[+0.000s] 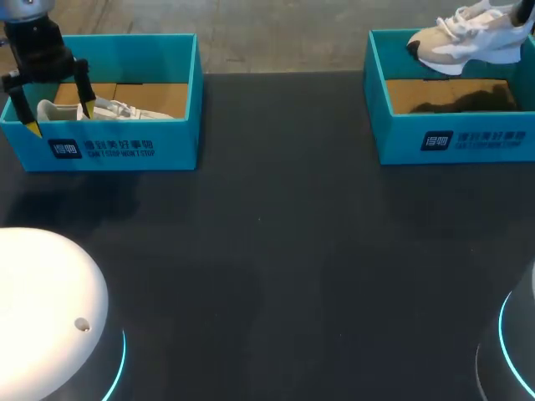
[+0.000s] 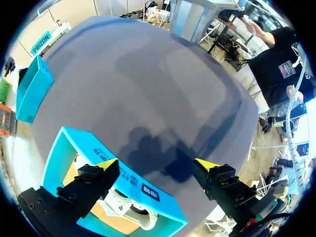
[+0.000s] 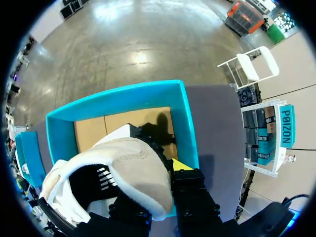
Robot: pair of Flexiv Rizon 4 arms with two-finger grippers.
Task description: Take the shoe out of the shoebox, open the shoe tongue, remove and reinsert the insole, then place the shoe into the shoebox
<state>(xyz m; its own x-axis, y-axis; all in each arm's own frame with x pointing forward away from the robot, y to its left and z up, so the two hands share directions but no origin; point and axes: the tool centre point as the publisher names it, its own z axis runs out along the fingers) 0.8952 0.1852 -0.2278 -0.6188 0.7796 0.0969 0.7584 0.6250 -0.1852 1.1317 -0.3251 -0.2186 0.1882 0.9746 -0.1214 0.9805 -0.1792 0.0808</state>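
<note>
Left gripper (image 1: pixel 59 118) hangs wide open over the white shoe (image 1: pixel 113 109) in the left box (image 1: pixel 180 100). Right gripper (image 3: pixel 163 173) squeezes the tan shoe (image 1: pixel 468 38) above the right box (image 1: pixel 376 100). Both boxes have dark print (image 1: pixel 104 149).

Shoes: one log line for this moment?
left hand open over white shoe in left shoebox | right hand holding beige shoe above right shoebox

Table (image 1: pixel 276 251): dark, matte top. It fills the centre and lower part of the head view from the left edge to the right edge. Its far edge runs level across the upper middle of the frame. A darker shadow patch lies at left of centre. In the left wrist view, soft shadows lie across it (image 2: pixel 163 74).
</note>
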